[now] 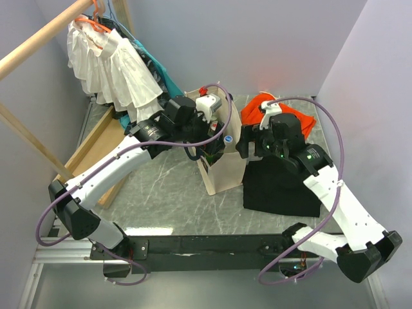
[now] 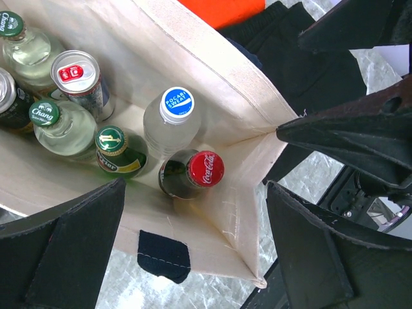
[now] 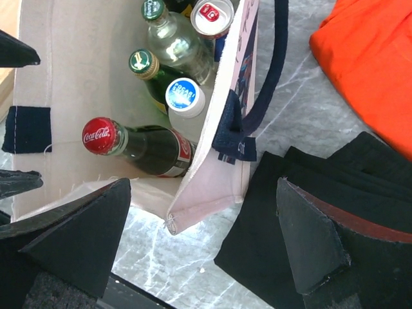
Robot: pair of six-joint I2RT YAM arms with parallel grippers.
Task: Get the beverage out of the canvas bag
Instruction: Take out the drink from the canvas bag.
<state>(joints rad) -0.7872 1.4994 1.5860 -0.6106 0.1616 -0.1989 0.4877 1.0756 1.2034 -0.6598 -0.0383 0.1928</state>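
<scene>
Left gripper (image 2: 195, 193) wide open and empty, poised over the mouth of the canvas bag (image 1: 226, 172), apparently to pick a beverage from above. Bag upright at mid-table, drinks still inside, caps up: Coca-Cola bottle (image 2: 205, 168) nearest the corner, Pocari Sweat bottle (image 2: 177, 104) just beside it. Right gripper (image 3: 205, 187) likewise open and empty, straddling the bag's corner, possibly to steady the wall; contact not clear.

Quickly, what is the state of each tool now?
Left tool: open, holding nothing.
Right tool: open, holding nothing.
</scene>
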